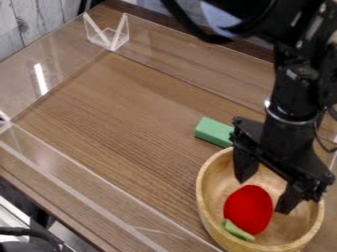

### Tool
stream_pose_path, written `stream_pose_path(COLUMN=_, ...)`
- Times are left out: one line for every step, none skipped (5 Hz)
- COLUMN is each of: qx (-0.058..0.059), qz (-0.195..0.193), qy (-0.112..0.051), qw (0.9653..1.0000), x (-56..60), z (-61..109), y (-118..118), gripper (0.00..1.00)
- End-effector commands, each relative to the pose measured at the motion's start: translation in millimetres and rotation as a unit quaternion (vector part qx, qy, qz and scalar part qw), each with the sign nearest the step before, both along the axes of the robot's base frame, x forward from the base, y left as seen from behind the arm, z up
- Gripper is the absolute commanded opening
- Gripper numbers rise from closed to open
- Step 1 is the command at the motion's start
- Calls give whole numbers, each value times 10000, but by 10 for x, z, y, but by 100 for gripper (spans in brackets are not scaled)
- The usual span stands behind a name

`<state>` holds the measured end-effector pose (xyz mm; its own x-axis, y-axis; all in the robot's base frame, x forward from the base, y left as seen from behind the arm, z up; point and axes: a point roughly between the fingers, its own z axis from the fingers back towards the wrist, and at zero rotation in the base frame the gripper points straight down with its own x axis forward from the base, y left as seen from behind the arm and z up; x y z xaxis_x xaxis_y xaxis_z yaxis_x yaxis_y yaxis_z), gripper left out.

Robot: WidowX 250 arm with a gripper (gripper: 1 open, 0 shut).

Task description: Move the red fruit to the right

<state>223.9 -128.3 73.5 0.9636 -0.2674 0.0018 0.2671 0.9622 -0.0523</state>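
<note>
At four o'clock, the strawberry (249, 207) lies in the bowl (207, 187); our gripper (277, 187) hangs wide and empty; we judge backing off comes next.

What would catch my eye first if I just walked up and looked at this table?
Probably the bright red fruit, lying inside a round wooden bowl at the lower right of the wooden table. Right above it hangs the black gripper of a big robot arm, its jaws open and not holding the fruit. A small green block lies on the table just beyond the bowl's rim.
</note>
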Motion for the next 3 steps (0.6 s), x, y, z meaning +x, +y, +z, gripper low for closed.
stream_pose_path(qx=-108, qz=-3, qy=-157, qw=9998, x=125, z=51, y=13, gripper=100)
stream_pose_path(qx=-140, qz=-45, qy=-123, qw=9998, x=144, z=-1, y=46, gripper=100)
stream_pose_path(qx=-174, qz=-271, qy=-76, qw=9995, x=176, z=-67, y=102, gripper=0)
